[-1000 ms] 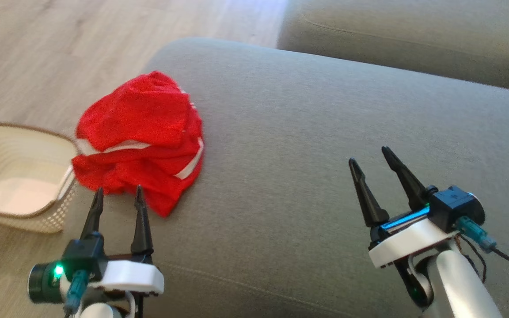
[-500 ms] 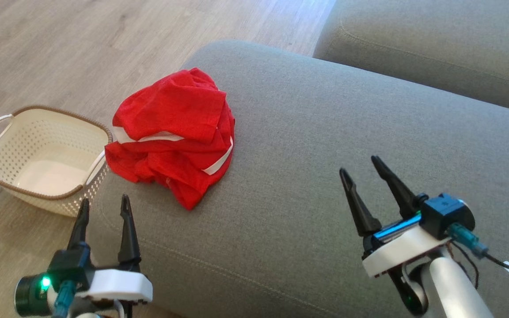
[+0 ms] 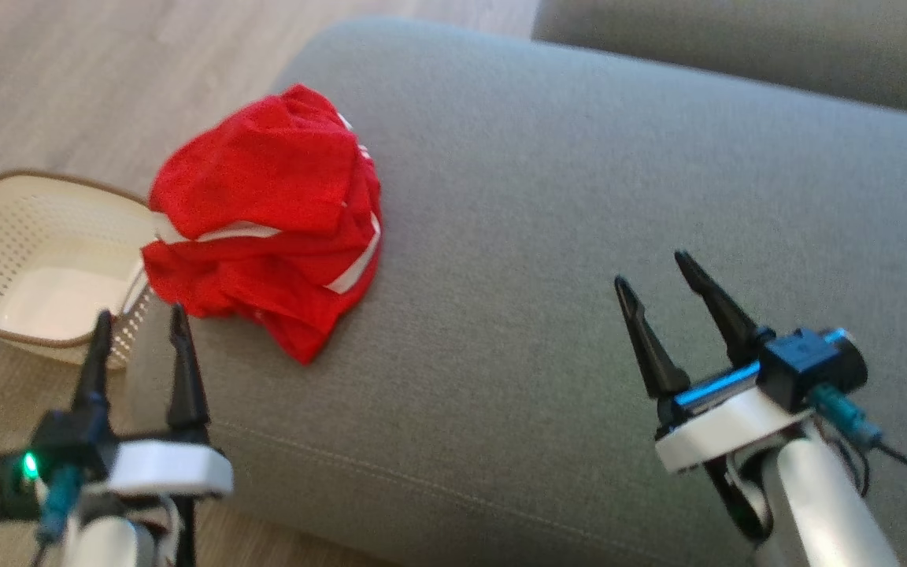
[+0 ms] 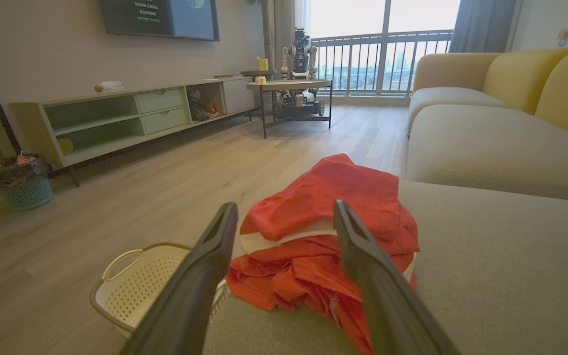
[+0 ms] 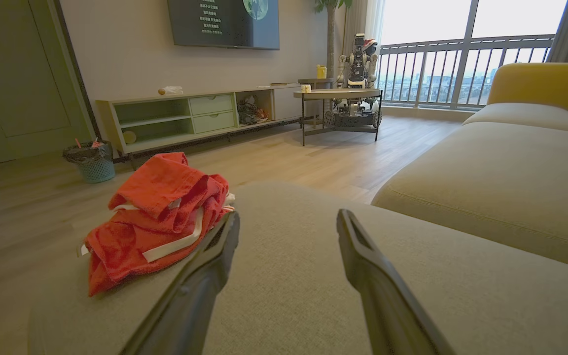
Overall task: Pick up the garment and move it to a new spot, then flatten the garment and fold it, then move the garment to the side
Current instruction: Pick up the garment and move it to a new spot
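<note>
Garment (image 3: 264,228): red w/ white stripes, crumpled heap, unfolded. Lies on the grey cushion (image 3: 579,236) near its far-left corner, approx 10 o'clock from centre of head view.
Cushion: wide, rounded edge. 2nd grey seat (image 3: 737,39) behind it at 1 o'clock.
Basket (image 3: 52,177): cream, perforated, brown rim, on the wood floor (image 3: 68,79). Sits at garment's 8–9 o'clock, just beside the cushion edge. Nothing seen inside.
Left gripper (image 3: 141,313): at 7 o'clock of head view, by cushion's near-left corner. Fingers apart, nothing between them, tips pointing 12 o'clock. Garment near, at 1 o'clock off the tips, no contact. Left wrist view: heap sits straight ahead, framed by the 2 fingers.
Right gripper (image 3: 652,269): at 4 o'clock of head view, over the cushion. Fingers spread, empty, tips leaning to 11 o'clock. Well apart from garment, which is at its 9–10 o'clock.
Bkgd, right wrist view: TV (image 5: 225,22) on wall at 11 o'clock, low shelf unit (image 5: 190,113) under it, bin (image 5: 89,160) at 9 o'clock, side table (image 5: 338,93) at 12 o'clock.
</note>
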You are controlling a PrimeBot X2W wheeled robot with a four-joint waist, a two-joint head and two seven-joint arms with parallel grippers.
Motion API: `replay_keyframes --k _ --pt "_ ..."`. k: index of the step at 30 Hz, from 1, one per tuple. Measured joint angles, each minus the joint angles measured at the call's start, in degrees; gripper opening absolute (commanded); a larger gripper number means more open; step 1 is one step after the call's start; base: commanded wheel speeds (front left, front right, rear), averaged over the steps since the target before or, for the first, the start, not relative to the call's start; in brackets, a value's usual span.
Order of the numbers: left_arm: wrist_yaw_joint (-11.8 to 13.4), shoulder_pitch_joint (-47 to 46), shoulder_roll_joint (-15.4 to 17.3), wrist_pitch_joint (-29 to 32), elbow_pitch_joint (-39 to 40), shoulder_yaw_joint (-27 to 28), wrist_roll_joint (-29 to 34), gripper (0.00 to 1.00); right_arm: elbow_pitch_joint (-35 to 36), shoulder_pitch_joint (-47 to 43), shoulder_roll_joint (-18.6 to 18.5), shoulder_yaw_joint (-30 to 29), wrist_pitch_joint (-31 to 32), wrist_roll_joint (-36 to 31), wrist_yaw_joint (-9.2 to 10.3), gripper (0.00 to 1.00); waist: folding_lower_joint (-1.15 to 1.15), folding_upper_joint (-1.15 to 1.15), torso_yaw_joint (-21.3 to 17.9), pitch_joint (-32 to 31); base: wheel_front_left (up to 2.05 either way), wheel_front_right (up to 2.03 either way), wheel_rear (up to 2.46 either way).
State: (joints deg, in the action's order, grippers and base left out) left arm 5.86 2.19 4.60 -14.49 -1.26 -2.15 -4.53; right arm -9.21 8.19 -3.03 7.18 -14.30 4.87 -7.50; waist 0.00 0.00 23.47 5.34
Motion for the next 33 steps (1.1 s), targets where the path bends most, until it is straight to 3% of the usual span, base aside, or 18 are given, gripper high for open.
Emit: replay_keyframes --k 8,15,27,28,29,33 --pt "-4.4 -12.2 3.8 4.2 -5.1 2.1 -4.0 1.00 6.0 3.7 -1.7 -3.0 1.7 -1.4 0.00 1.00 0.01 0.00 -3.0 7.1 0.00 0.00 0.00" --pt "-6.8 -25.5 8.2 17.9 -10.8 3.7 -7.4 1.00 10.0 4.2 -4.7 -4.1 3.3 -0.9 0.00 1.00 0.01 0.00 -6.5 13.7 0.00 0.00 0.00" --pt "-6.9 -37.1 10.5 28.6 -22.6 3.7 -8.7 1.00 11.9 5.6 -6.6 -4.1 4.1 -0.2 0.00 1.00 0.01 0.00 -9.6 18.4 0.00 0.00 0.00" --pt "-6.9 -37.7 10.6 29.2 -23.6 3.7 -8.8 0.60 12.0 5.6 -6.7 -4.1 4.1 -0.2 0.00 1.00 0.00 0.00 -9.7 18.5 0.00 0.00 0.00" --pt "-7.0 -38.2 10.7 29.7 -24.5 3.7 -9.1 0.00 12.0 5.7 -6.7 -4.1 4.1 -0.2 0.00 1.00 0.00 0.00 -9.8 18.6 0.00 0.00 0.00" --pt "-7.4 -39.0 10.8 29.4 -26.2 3.7 -9.9 0.00 12.0 5.7 -6.9 -4.1 4.0 -0.2 0.00 1.00 0.00 0.00 -10.0 18.6 0.00 0.00 0.00"
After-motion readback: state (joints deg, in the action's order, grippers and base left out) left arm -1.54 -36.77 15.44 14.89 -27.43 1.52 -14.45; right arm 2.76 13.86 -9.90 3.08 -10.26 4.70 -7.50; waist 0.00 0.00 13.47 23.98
